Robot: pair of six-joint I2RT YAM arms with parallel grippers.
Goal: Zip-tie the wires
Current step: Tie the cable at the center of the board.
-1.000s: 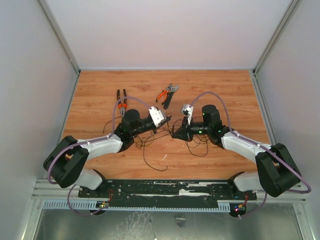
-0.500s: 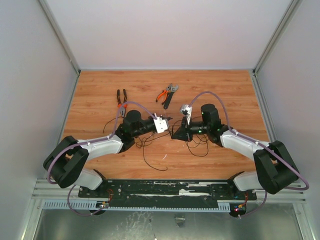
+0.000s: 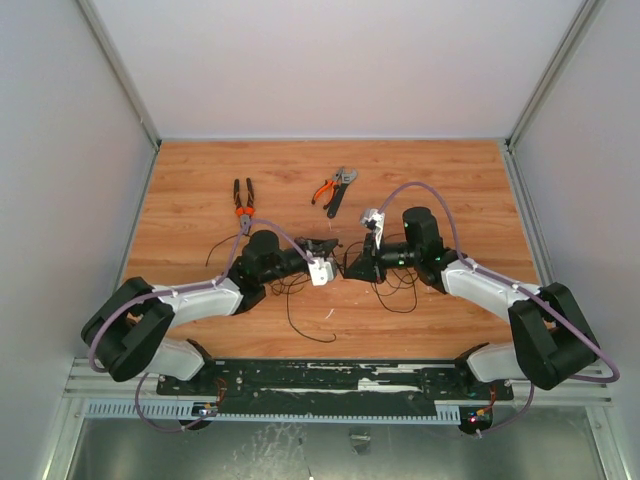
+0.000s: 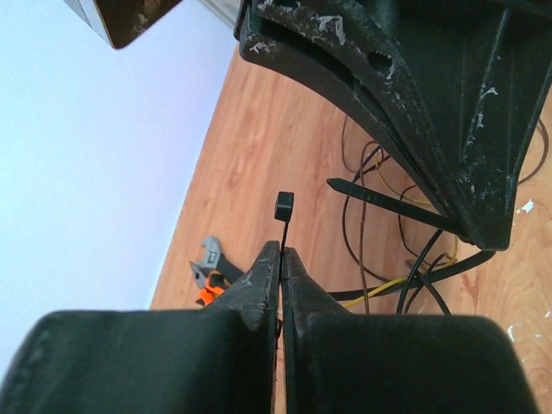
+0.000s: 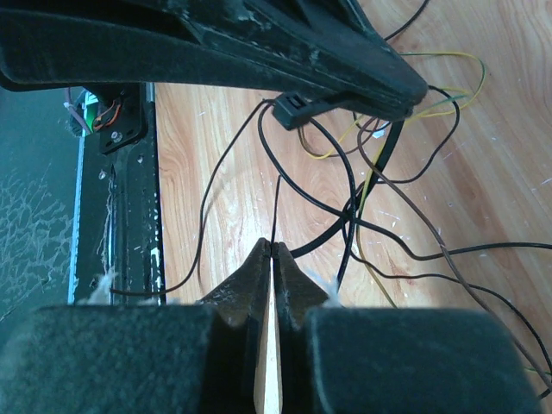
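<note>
White walls close in a table (image 3: pixel 200 180) of orange-brown wood-grain board. From above, two pairs of orange-handled pliers (image 3: pixel 243 200) (image 3: pixel 333 187) lie on its far half. The wires (image 3: pixel 300 287), thin dark strands in loose loops, sprawl across the middle. Over them the left gripper (image 3: pixel 330 247) and the right gripper (image 3: pixel 350 268) meet nearly tip to tip. The zip tie is too small to pick out from here.

At the left wrist, the matte black fingers (image 4: pixel 259 285) are pressed together on the zip tie (image 4: pixel 284 207). Its square head stands just past the tips, with the narrow strap clamped between them. Opposite, the right gripper's scuffed, paint-flecked plastic fills the upper right. A flat black strip pokes out beneath it, and black and yellow strands curl on the wood below.

At the right wrist, the tapered fingers (image 5: pixel 250 276) are clenched on the black strap. It bends away through the tangle toward the head, which sits under the left gripper's chipped edge. Black, brown and yellow strands cross the board around it.
</note>
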